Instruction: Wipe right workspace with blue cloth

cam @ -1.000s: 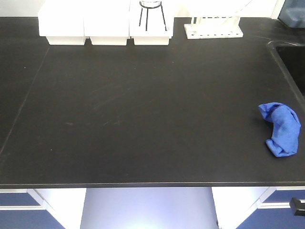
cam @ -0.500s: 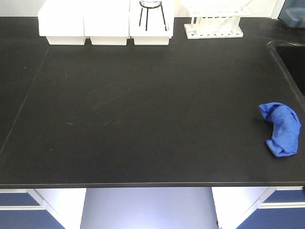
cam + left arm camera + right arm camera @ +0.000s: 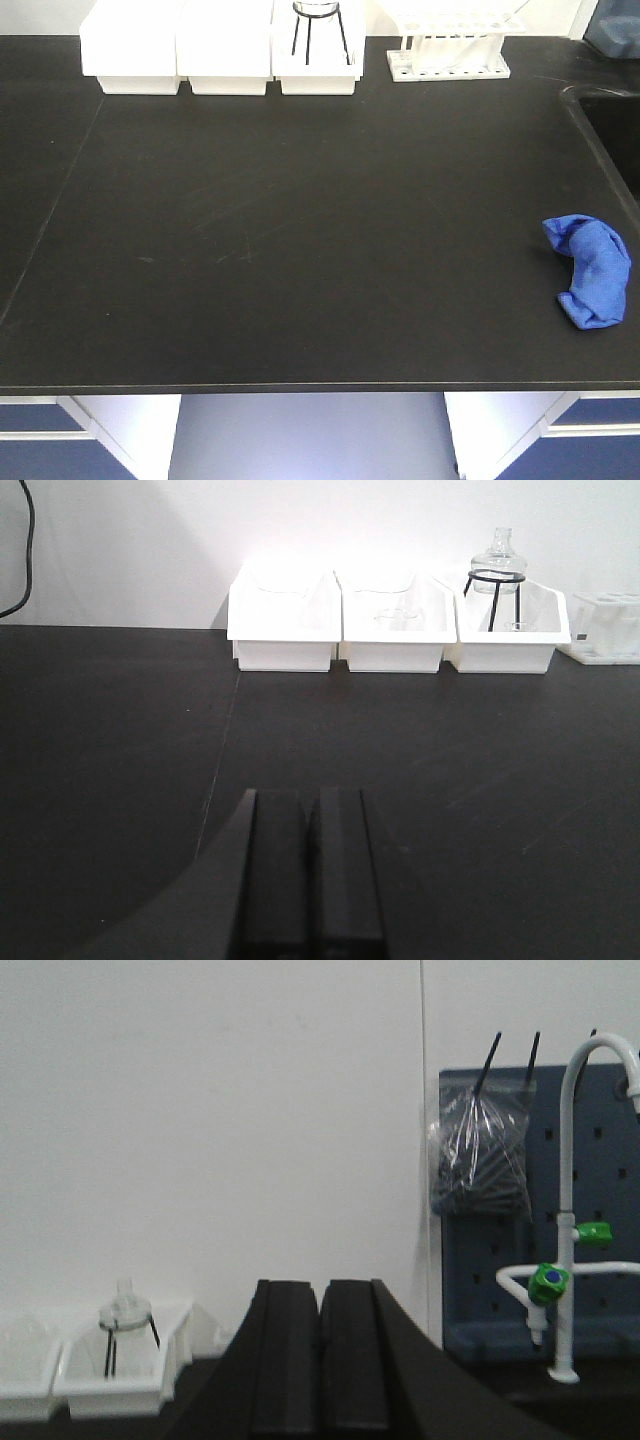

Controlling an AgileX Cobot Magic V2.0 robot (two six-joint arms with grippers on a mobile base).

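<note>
The blue cloth (image 3: 590, 270) lies crumpled near the right edge of a black benchtop (image 3: 300, 250) in the front view, and nothing touches it. This bench carries white bins and a sink; the right workspace is in view. My left gripper (image 3: 311, 798) is shut and empty, hovering low over the bench and facing the bins. My right gripper (image 3: 320, 1288) is also shut and empty, raised and facing the wall. Neither gripper shows in the front view.
Three white bins (image 3: 225, 50) line the back edge, one holding a glass flask on a black wire stand (image 3: 320, 25). A white test-tube rack (image 3: 450, 55) stands beside them. A sink (image 3: 612, 120) is at the right, with a white faucet (image 3: 570, 1210) and a blue pegboard (image 3: 500, 1300).
A dark piece at the lower right corner of the front view earlier has left the frame. The cloth has not moved.
</note>
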